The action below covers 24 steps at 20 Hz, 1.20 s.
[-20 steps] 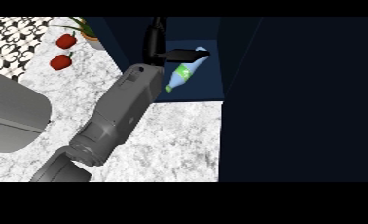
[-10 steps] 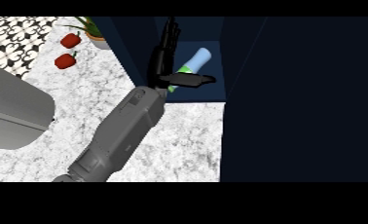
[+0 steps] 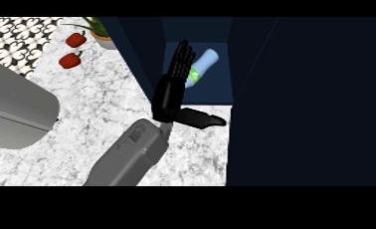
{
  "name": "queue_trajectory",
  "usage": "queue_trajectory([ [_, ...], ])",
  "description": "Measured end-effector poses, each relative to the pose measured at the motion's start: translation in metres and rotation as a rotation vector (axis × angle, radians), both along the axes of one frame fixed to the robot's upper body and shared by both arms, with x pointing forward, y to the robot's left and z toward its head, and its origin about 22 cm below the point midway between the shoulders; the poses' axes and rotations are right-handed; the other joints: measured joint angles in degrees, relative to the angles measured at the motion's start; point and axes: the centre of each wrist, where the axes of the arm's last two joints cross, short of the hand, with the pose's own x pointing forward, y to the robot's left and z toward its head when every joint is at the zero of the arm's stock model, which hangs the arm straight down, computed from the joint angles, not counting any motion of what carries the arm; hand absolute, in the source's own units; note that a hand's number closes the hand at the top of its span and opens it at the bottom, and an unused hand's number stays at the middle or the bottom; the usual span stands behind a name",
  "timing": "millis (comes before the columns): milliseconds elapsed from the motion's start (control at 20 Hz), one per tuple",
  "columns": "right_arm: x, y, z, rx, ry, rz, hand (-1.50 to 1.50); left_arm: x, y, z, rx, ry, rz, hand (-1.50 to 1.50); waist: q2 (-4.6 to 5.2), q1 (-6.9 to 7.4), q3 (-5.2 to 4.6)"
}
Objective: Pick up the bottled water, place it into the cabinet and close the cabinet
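The bottled water, pale blue with a green label, lies tilted inside the dark blue cabinet at the top centre of the head view. My left hand is at the cabinet's mouth and is open. Its straight fingers run along the bottle's left side, and I cannot tell whether they touch it. The thumb sticks out to the right just in front of the cabinet's front edge. My grey forearm comes in from the lower left. The right hand does not show.
The open cabinet door fills the right side as a tall dark panel. On the marble counter to the left are two red peppers and a potted plant. A large grey rounded object sits at the left edge.
My left hand carried the bottle into the cabinet, then let go of it. Its fingers have straightened and the palm has drawn back toward me. The bottle now lies inside.
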Motion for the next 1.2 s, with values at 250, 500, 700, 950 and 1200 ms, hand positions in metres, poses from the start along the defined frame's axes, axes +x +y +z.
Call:
queue_trajectory([
  [250, -0.003, -0.003, 0.004, -0.051, -0.008, 0.090, 1.50, -0.036, 0.016, -0.006, -0.031, 0.010, -0.043, 1.50, -0.13, 0.14, 0.01],
  [500, -0.003, -0.004, 0.010, -0.132, 0.012, 0.240, 1.50, -0.060, 0.046, -0.006, -0.031, 0.044, -0.049, 1.50, -0.13, 0.24, -0.03],
  [700, -0.006, 0.000, 0.014, -0.155, 0.026, 0.364, 1.50, -0.081, 0.075, -0.004, -0.025, 0.045, -0.019, -1.50, -0.23, 0.24, -0.03],
  [950, -0.006, 0.006, 0.016, -0.133, -0.009, 0.476, 1.50, -0.106, 0.109, -0.002, -0.033, 0.046, 0.036, -1.50, -0.31, -0.09, -0.05],
  [1200, -0.011, 0.021, 0.016, -0.063, 0.013, 0.588, 1.50, -0.124, 0.142, 0.007, -0.067, 0.056, 0.083, -1.50, -0.44, -0.11, -0.16],
])
